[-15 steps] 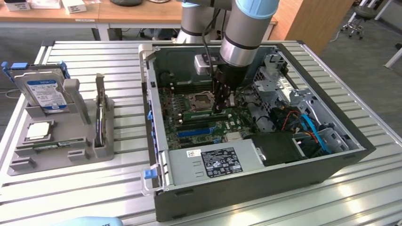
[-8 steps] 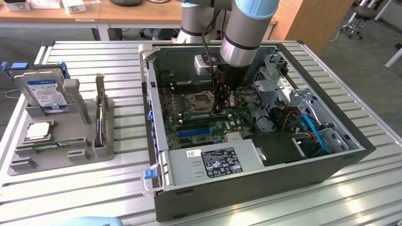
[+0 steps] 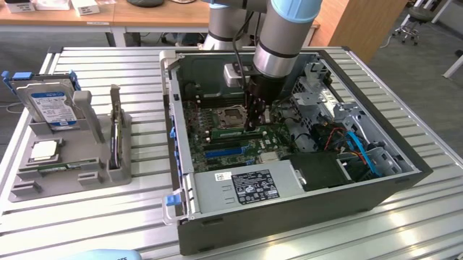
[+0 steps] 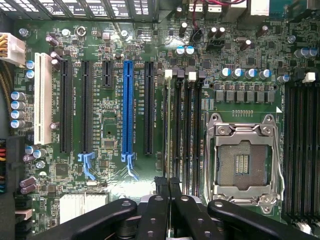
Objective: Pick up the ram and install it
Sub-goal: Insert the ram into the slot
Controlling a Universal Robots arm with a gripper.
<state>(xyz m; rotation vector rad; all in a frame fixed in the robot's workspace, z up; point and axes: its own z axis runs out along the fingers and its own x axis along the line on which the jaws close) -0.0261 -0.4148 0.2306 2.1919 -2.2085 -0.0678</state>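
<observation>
My gripper (image 3: 252, 125) reaches down into the open computer case (image 3: 376, 187), just beside the empty processor socket (image 4: 243, 162). In the wrist view its two black fingers (image 4: 161, 200) stand almost together over the row of black memory slots (image 4: 187, 135). A thin dark strip, the ram (image 4: 168, 165) seen edge-on, runs out from between the fingertips along the outermost slot. Whether its lower edge touches the slot I cannot tell. My gripper (image 4: 168, 184) is shut on it.
At the exterior view's left, a grey holder tray (image 3: 21, 189) carries a hard drive (image 3: 49, 105), a square silver processor chip (image 3: 45, 150), another green stick (image 3: 69, 165) lying flat, and an upright card (image 3: 116, 130). Inside the case are the power supply (image 3: 250, 187), blue cables (image 3: 361, 151) and expansion slots (image 4: 127, 107).
</observation>
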